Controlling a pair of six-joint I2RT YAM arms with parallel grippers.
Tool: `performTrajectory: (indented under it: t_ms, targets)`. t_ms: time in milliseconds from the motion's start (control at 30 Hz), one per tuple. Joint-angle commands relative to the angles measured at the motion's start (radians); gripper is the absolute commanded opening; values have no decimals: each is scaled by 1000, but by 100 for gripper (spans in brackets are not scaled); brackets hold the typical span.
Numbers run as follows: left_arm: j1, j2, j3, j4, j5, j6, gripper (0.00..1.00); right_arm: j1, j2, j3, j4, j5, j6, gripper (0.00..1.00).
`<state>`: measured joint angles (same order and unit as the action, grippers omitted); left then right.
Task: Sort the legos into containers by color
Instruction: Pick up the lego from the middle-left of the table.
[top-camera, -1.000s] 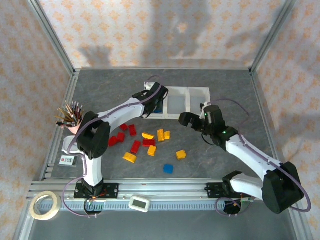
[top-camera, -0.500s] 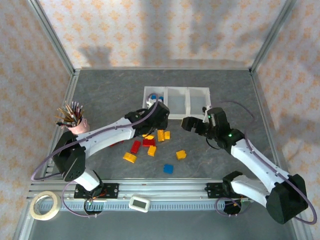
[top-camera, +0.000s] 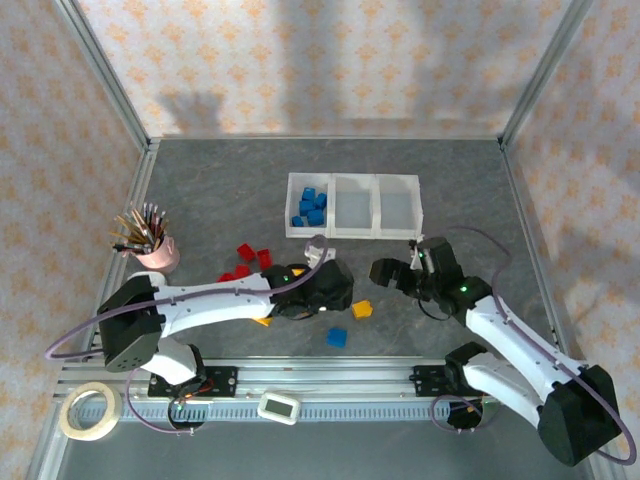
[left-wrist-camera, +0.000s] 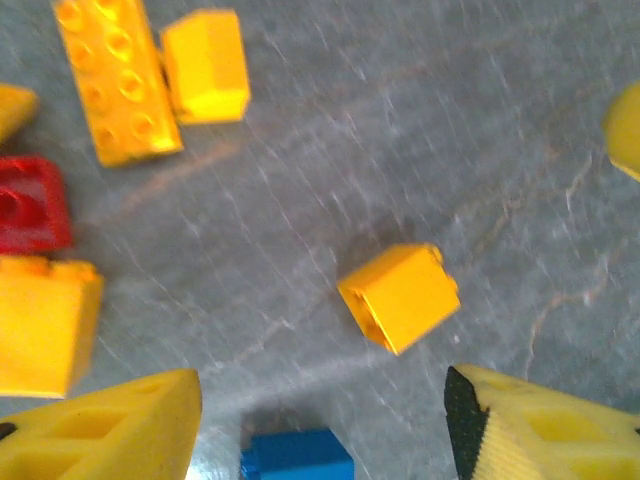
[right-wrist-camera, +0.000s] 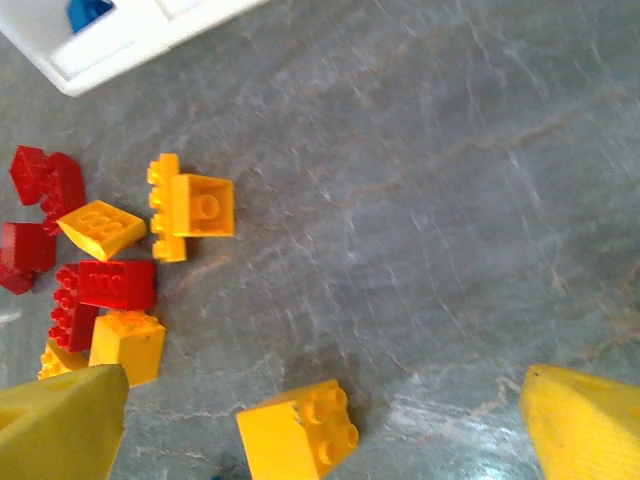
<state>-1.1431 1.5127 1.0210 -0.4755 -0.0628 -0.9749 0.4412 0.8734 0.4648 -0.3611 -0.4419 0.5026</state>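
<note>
The legos lie in two places. Several blue legos (top-camera: 310, 207) are inside the left bin of the containers (top-camera: 352, 232), a row of three joined white bins standing toward the far side of the table (top-camera: 220, 190). The other legos are on the table, nearer to the arm bases. A few red ones (top-camera: 245, 252) lie just beyond the left arm (top-camera: 210, 292). One yellow brick (top-camera: 362, 309) and one blue brick (top-camera: 337, 337) lie apart from each other in the middle.

In the left wrist view the yellow brick (left-wrist-camera: 400, 297) lies turned at an angle on the grey surface. The blue brick (left-wrist-camera: 296, 455) is at the lower edge, between the left fingers (left-wrist-camera: 110, 430). These fingers are spread wide and hold nothing. More yellow bricks (left-wrist-camera: 115, 85) and a red brick (left-wrist-camera: 30, 205) are at the left side of this view.

The right fingers (right-wrist-camera: 585, 420) are also wide apart and empty, above the table, and the yellow brick (right-wrist-camera: 300, 430) is between them at the lower edge. To the left is a group of red and yellow bricks (right-wrist-camera: 115, 285), and a corner of the containers (right-wrist-camera: 130, 45) is at the top left.

A pink cup of pencils (top-camera: 155, 250) stands on the left of the table, well apart from the containers.
</note>
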Motion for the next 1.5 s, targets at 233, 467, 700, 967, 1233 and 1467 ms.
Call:
performTrajectory:
  t_ms: [233,467,700,967,1233,1467]
  targets:
    - [-82,97,-28,-32,43,-79,76,-8,-15,-28,13,18,50,100]
    - [-93,191,-9,-40,28,-71,77,-9,-13,-32,20,20,53,100]
    - [-95,214,-25,5,39,-62,64,-9,-10,-31,20,20,56,100]
    - [-95,184,-55,22,35,-64,47,-9,-2,-17,24,19,48,100]
    - [-57,68,-33,-31,-31,-44,44,-9,9,28,64,-26,1,100]
    - [109,-60,45,-105,-135,78,43,-9,68,117,129,-61,-46,100]
